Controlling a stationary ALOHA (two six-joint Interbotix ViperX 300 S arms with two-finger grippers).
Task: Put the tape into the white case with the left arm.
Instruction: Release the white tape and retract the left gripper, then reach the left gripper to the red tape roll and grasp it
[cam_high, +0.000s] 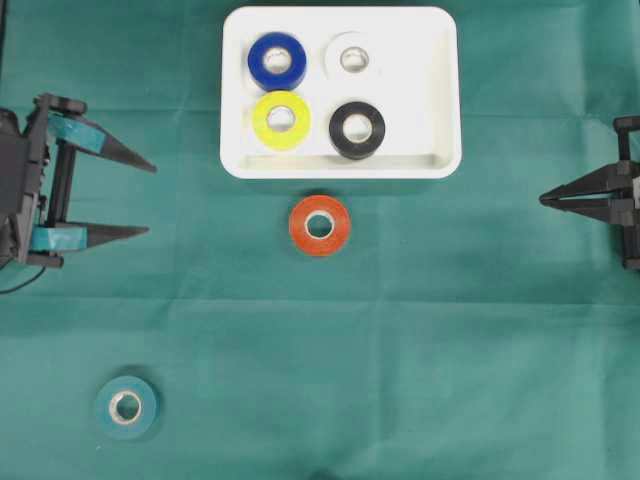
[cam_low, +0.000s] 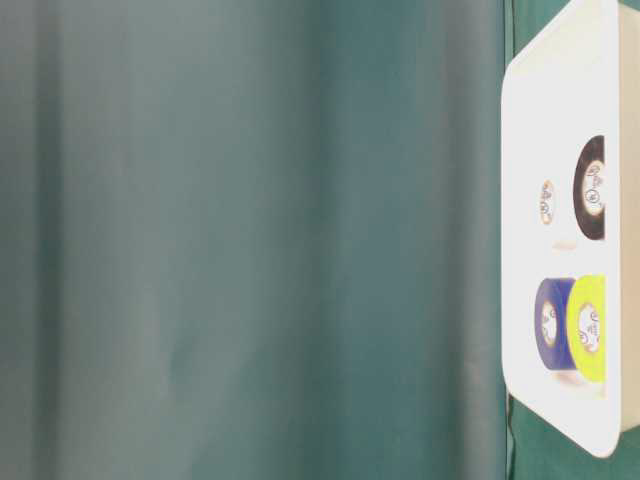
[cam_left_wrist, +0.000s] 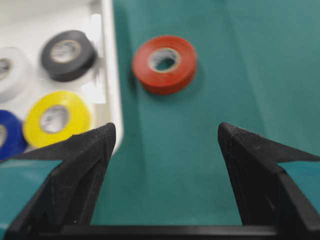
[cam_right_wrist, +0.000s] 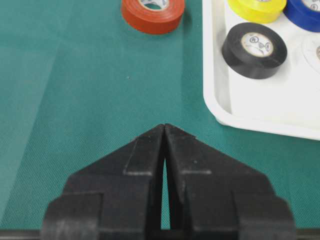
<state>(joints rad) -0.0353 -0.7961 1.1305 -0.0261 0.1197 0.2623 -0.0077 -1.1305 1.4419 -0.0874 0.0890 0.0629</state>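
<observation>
Our left gripper (cam_high: 140, 198) stands wide open and empty at the table's edge. We should carry it to the orange tape (cam_high: 320, 225), lying just outside the white case (cam_high: 438, 60), and straddle its rim squarely. The right gripper (cam_high: 545, 199) rests closed.

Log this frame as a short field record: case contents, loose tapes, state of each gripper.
white case: holds blue tape, white tape, yellow tape, black tape
orange tape: on the cloth, just outside the case's near rim
teal tape: on the cloth, lower left, far from the case
left gripper: open, empty
right gripper: shut, empty
</observation>
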